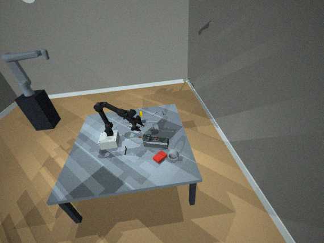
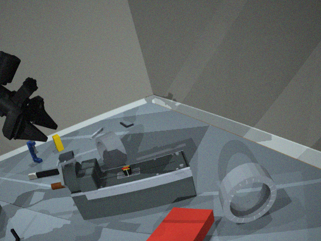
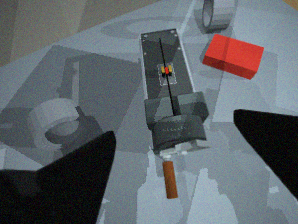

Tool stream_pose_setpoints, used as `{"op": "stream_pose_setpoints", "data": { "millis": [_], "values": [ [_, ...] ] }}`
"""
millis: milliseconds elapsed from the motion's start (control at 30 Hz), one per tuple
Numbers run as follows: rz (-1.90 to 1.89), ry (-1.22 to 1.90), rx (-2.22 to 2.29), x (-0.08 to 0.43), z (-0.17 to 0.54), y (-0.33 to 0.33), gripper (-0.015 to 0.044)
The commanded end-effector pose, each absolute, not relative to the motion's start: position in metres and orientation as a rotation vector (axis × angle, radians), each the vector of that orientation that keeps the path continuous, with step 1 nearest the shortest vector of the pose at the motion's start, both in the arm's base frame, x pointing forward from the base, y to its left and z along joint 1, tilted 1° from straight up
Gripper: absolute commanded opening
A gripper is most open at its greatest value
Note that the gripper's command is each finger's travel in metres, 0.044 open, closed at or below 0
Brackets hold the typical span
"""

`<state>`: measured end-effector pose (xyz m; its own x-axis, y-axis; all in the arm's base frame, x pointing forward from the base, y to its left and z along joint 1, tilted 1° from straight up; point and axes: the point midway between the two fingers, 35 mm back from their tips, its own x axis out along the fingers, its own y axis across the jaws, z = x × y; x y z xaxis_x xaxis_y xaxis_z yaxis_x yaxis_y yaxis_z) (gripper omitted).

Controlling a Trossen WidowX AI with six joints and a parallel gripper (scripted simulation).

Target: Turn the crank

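Note:
The dark grey machine [image 1: 156, 143] [image 2: 135, 198] [image 3: 179, 131] stands on the table. Its orange-brown crank handle [image 1: 140, 137] [image 2: 57, 186] [image 3: 170, 180] sticks out from the drum end, with nothing touching it. The slide's small red pointer [image 2: 125, 168] [image 3: 167, 71] sits between the two yellow brass marks and looks about level with them in the wrist view; it is too small to tell exactly. My gripper [image 1: 142, 128] [image 2: 52, 134] [image 3: 172, 126] is wide open and empty, above and back from the handle.
A red block [image 1: 160, 156] [image 2: 183, 225] [image 3: 232, 55] and a grey ring [image 1: 173, 151] [image 2: 239, 174] lie beside the machine. Another grey ring [image 1: 154, 128] [image 2: 114, 152] stands on its other side. A yellow block [image 1: 141, 114] [image 2: 58, 143] and a blue piece [image 2: 33, 152] are farther back.

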<state>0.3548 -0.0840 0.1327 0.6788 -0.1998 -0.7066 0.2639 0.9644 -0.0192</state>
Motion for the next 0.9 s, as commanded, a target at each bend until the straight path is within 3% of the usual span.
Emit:
{"op": "stream_pose_setpoints", "data": {
  "millis": [0,633,867],
  "values": [
    [-0.247,0.795,0.056,0.375,0.139,-0.096,0.0440],
    [-0.196,0.845,-0.057,0.449,0.134,-0.149,0.0440],
    [-0.196,0.846,-0.056,0.451,0.082,-0.148,0.0440]
  ]
}}
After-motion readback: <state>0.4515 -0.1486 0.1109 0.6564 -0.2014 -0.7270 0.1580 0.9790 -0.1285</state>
